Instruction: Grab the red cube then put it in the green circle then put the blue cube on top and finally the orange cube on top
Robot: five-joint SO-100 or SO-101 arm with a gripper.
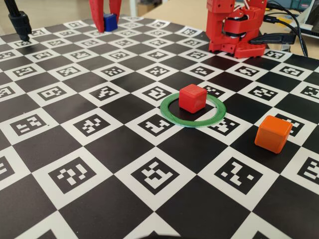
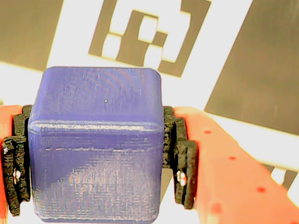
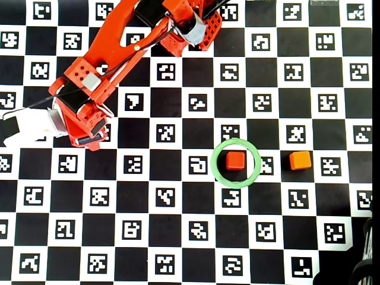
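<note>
At the top of the fixed view, the red two-finger gripper (image 1: 106,25) was clamped on the small matte deep-blue plastic cube (image 1: 109,22), whose sides met the black finger pads (image 2: 181,156) in the wrist view. Near frame centre, the small matte red plastic cube (image 1: 192,97) sat inside the thin flat green plastic ring (image 1: 169,114) on the checkered marker board (image 1: 99,164). The small matte orange plastic cube (image 1: 272,133) rested apart at right.
</note>
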